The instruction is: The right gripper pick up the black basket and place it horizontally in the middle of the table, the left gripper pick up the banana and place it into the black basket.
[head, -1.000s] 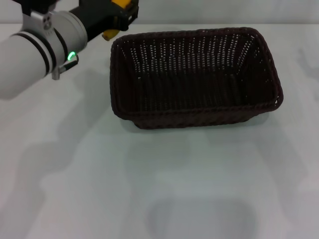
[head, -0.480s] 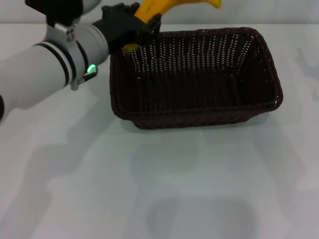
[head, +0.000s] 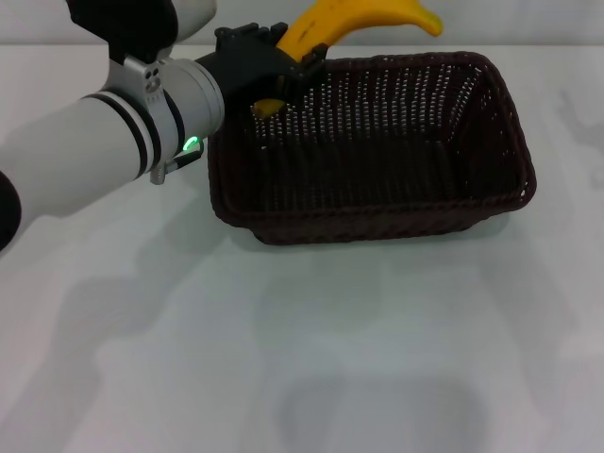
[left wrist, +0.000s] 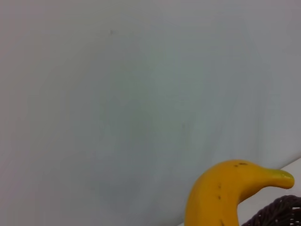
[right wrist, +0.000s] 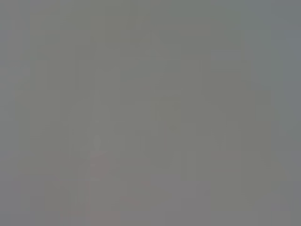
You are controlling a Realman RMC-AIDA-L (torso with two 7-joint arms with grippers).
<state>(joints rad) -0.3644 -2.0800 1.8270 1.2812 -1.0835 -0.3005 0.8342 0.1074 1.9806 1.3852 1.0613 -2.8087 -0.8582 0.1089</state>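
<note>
Jaws of the left gripper (head: 283, 58) clamp the banana (head: 363, 21), held above the far-left corner of the black basket (head: 377, 203); since half a second ago it has moved further over the rim. The woven wicker basket sits on the glossy white table (head: 302, 359). Left wrist view: the smooth, curved banana (left wrist: 230, 190) above the braided rim (left wrist: 277, 212).

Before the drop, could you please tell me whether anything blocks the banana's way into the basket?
Nothing visible does: the left claw holds the banana above the basket's open, empty left rear corner.
</note>
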